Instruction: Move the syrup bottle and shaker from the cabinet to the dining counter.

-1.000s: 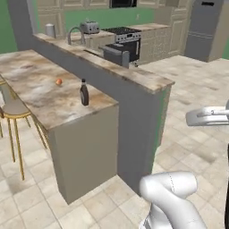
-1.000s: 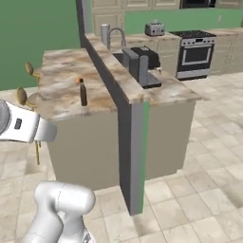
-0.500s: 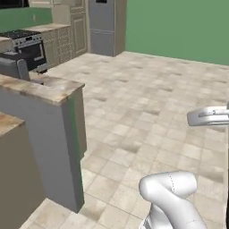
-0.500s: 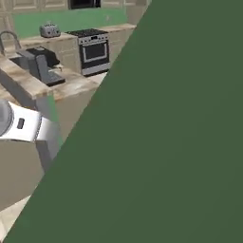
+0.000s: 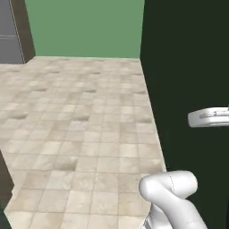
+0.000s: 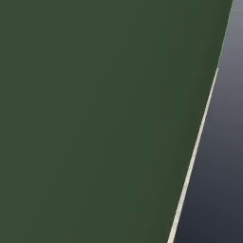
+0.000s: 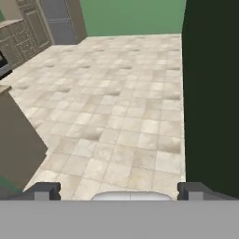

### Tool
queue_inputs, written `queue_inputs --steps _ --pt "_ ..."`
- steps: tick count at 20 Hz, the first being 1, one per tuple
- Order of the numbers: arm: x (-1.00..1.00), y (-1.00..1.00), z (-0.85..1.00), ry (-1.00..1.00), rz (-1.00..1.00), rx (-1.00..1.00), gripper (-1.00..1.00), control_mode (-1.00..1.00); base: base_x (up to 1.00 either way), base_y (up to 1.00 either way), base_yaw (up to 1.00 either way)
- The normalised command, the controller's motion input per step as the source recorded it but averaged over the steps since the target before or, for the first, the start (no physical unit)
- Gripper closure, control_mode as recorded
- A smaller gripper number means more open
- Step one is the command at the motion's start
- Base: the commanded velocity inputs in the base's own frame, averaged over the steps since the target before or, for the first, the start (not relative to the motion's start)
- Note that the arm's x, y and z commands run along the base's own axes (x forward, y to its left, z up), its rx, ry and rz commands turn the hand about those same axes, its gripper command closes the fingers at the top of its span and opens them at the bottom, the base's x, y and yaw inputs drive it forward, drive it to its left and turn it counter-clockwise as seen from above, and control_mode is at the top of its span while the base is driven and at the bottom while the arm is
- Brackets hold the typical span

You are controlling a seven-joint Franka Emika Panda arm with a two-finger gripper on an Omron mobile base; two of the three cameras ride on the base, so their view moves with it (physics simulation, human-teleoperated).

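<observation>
- Neither syrup bottle nor shaker can be placed from here, so their pointing and long axis cannot be told.
- The two-finger dark gripper is spread wide, holding nothing, above the beige tiled floor.
- Judged step: driving; keep clear of the dark green wall beside that floor.

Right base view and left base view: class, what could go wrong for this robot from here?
1. The dark green wall looms very close in the right base view and stands right beside the arm in the left one; turning the base could scrape it.
2. The gripper is open and empty over bare floor, with no task item in sight; it may lose time finding its way.
</observation>
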Motion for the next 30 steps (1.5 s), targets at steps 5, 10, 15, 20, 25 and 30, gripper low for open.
queue_inputs --steps 5,10,15,20,25,30 --pt "0.00 0.00 0.00 0.00 0.00 0.00 -1.00 1.00 1.00 0.06 -0.38" --pt "0.00 0.00 0.00 0.00 0.00 0.00 -1.00 1.00 1.00 0.62 -0.17" --pt "0.00 0.00 0.00 0.00 0.00 0.00 -1.00 1.00 1.00 0.78 -0.12" --pt "0.00 0.00 0.00 0.00 0.00 0.00 -1.00 1.00 1.00 0.97 -0.10" --pt "0.00 0.00 0.00 0.00 0.00 0.00 -1.00 1.00 1.00 1.00 -0.01" --pt "0.00 0.00 0.00 0.00 0.00 0.00 -1.00 1.00 1.00 0.74 0.00"
